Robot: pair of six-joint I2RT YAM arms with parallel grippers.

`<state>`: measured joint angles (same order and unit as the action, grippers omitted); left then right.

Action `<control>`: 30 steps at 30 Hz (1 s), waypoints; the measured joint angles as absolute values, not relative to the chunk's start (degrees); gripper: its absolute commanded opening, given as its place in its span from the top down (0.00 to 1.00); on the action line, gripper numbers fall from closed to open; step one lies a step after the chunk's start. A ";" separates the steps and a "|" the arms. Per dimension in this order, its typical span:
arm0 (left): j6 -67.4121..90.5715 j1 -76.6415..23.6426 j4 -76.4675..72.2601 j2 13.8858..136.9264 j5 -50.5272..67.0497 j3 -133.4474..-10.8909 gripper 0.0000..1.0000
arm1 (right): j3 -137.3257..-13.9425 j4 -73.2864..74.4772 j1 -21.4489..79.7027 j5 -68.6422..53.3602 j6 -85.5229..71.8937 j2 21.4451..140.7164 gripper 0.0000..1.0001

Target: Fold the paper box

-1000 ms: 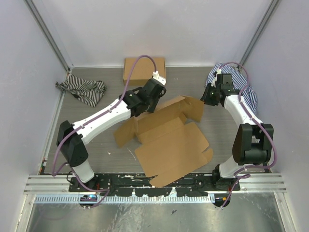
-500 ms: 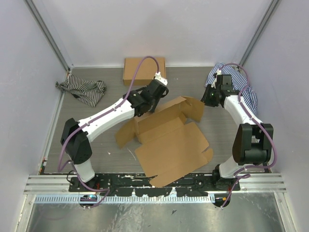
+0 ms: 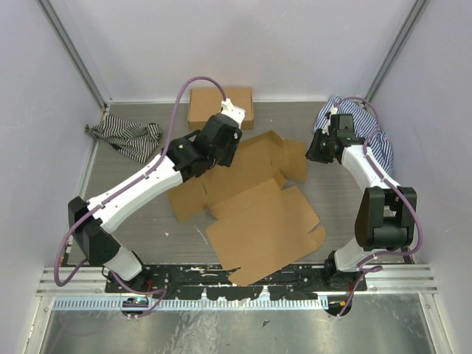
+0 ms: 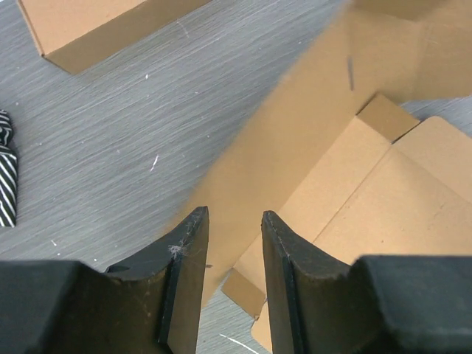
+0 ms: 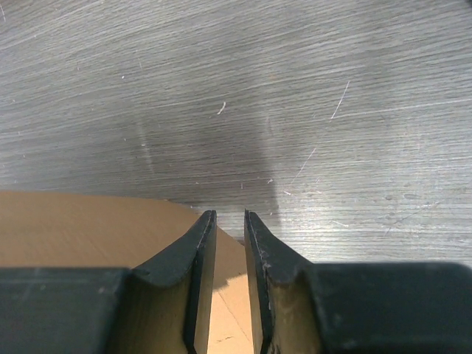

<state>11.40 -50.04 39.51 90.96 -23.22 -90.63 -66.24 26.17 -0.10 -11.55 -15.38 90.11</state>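
- Paper box lies opened out on the tabletop, between the two tools.
- It no longer looks flat. I can see its flaps and fold lines, and the far side is tilted up.
- The left tool hangs over the far left part of the cardboard. Its two fingers are apart, and nothing sits between them. Through the gap I see raised cardboard and bare tabletop.
- The right tool is low at the far right flap. A round corner of that flap reaches just under its tips. Its fingers are close together with a thin gap, and I see nothing pinched there.
- So neither tool holds the cardboard right now.
- I think the job is close to its start. No fold looks finished, and no tab is tucked in.
- Still to do, I think: lift the other sides, bend the flaps along their lines, push the tabs into the slits, and close the lid.
- A low brown box sits just past the left tool.
- One striped cloth lies far off to the left tool's left, and another is bunched behind the right tool.
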 measured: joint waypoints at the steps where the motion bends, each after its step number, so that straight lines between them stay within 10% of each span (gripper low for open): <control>1: 11.64 -50.04 39.46 90.43 -22.59 -90.50 0.58 | -66.22 26.17 -0.10 -11.66 -15.38 90.28 0.72; 10: 12.10 -50.04 37.95 90.61 -19.51 -84.66 0.57 | -66.15 25.56 -0.10 -12.32 -15.38 90.78 0.72; 15: 12.43 -48.38 36.51 90.21 -19.79 -84.20 0.39 | -65.98 24.86 -0.10 -13.47 -15.53 90.78 0.63; 30: 17.30 -21.10 40.01 110.24 -5.52 -98.89 0.40 | -72.86 22.72 0.25 -19.62 -16.95 98.08 0.54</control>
<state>17.30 -21.10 40.01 110.24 -5.52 -98.89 -72.86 22.72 0.25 -19.62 -16.95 98.08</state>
